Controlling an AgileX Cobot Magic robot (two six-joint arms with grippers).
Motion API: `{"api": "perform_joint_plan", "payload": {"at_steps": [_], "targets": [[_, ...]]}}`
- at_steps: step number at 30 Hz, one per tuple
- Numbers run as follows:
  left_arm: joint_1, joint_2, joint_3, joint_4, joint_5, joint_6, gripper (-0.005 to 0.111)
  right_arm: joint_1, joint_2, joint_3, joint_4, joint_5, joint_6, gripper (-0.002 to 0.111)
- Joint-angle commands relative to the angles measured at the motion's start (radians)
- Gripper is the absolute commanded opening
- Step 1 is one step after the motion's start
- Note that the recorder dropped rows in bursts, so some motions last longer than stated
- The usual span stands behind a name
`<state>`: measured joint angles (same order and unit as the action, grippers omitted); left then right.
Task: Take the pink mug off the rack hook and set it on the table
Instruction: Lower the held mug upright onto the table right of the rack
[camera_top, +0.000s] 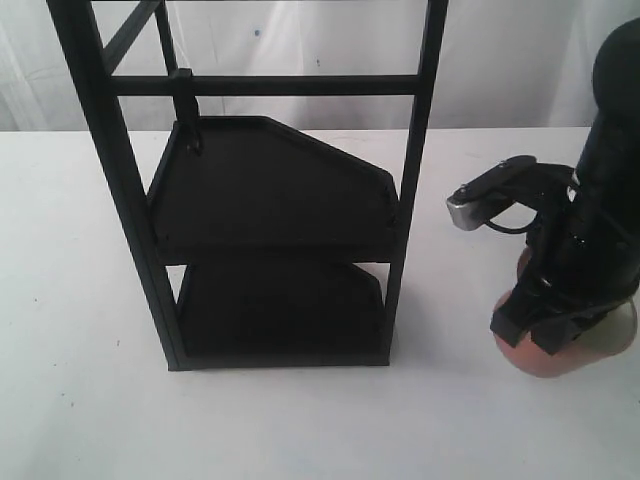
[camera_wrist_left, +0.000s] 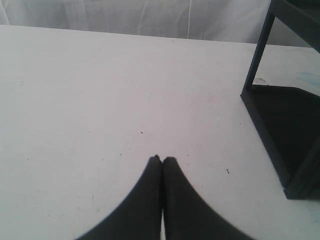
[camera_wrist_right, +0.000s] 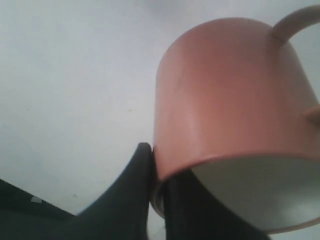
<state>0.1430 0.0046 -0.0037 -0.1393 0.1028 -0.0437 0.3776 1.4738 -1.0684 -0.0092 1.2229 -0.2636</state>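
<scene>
The pink mug (camera_top: 542, 364) is off the rack, low over the table (camera_top: 300, 430) at the right, mostly hidden under my right arm. My right gripper (camera_top: 533, 333) is shut on its rim. In the right wrist view the pink mug (camera_wrist_right: 225, 90) fills the right half of the frame, cream inside showing, handle at the far edge. One finger (camera_wrist_right: 132, 192) presses the outer wall and the other sits inside, so the right gripper (camera_wrist_right: 156, 162) pinches the rim. Whether the mug touches the table I cannot tell. My left gripper (camera_wrist_left: 162, 160) is shut on nothing above bare table (camera_wrist_left: 100, 100).
The black rack (camera_top: 270, 190) stands in the middle with two dark shelves, and its hook (camera_top: 188, 112) hangs bare from the crossbar. In the left wrist view, the rack's base and post (camera_wrist_left: 280, 125) are off to one side. A white cloth backs the scene.
</scene>
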Motion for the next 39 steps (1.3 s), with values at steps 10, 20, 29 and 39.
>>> {"api": "perform_joint_plan", "payload": {"at_steps": [10, 20, 29, 39], "targets": [[-0.005, 0.005, 0.004, -0.008, -0.004, -0.001, 0.0, -0.008, 0.054, -0.048, 0.116, -0.204, 0.003, 0.0], [-0.005, 0.005, 0.004, -0.008, -0.004, -0.001, 0.0, -0.008, 0.063, -0.032, 0.134, -0.415, -0.038, 0.0], [-0.005, 0.005, 0.004, -0.008, -0.004, -0.001, 0.0, -0.008, 0.14, -0.026, 0.175, -0.464, -0.049, 0.0], [-0.005, 0.005, 0.004, -0.008, -0.004, -0.001, 0.0, -0.008, 0.187, -0.023, 0.178, -0.439, -0.049, 0.0]]}}
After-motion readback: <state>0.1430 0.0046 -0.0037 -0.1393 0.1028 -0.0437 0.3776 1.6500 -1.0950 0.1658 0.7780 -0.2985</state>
